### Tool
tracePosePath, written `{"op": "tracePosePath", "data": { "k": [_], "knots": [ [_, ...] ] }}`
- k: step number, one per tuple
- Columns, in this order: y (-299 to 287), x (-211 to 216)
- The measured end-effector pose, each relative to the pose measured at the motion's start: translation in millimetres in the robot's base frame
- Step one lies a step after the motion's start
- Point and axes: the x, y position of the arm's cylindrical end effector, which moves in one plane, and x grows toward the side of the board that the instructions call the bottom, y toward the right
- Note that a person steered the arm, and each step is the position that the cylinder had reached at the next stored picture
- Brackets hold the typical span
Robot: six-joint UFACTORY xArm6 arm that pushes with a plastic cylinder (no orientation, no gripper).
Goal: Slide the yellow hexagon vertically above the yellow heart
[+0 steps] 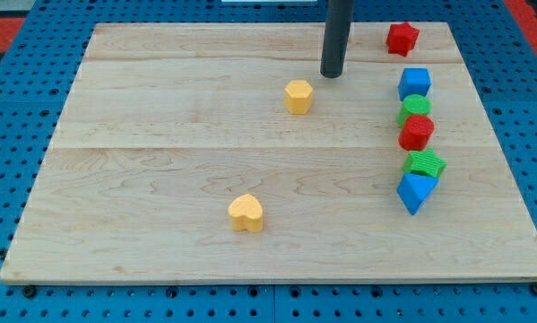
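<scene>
Camera view is showing my tip (331,75) being held just to the upper right of the yellow hexagon (298,96), apart from it. No jaws are being carried by this end effector: it is a plain rod, so nothing is being pinched. The yellow heart (246,213) is lying well below the hexagon and somewhat to the view's left on the wooden surface (142,161).

The hexagon is judged to need shifting leftward. A push started from the present corner could be sending it down-left at a slant, or spinning it off the rod. A column of 6 blocks at the view's right, from the top red block (402,38) down to the bottom blue block (416,192), is being kept well clear.
</scene>
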Motion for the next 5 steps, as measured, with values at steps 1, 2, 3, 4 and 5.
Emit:
{"op": "tracePosePath", "data": {
  "k": [1,2,3,4,5],
  "knots": [
    [-54,18],
    [-90,56],
    [-95,112],
    [-95,133],
    [-108,113]
  ]
}}
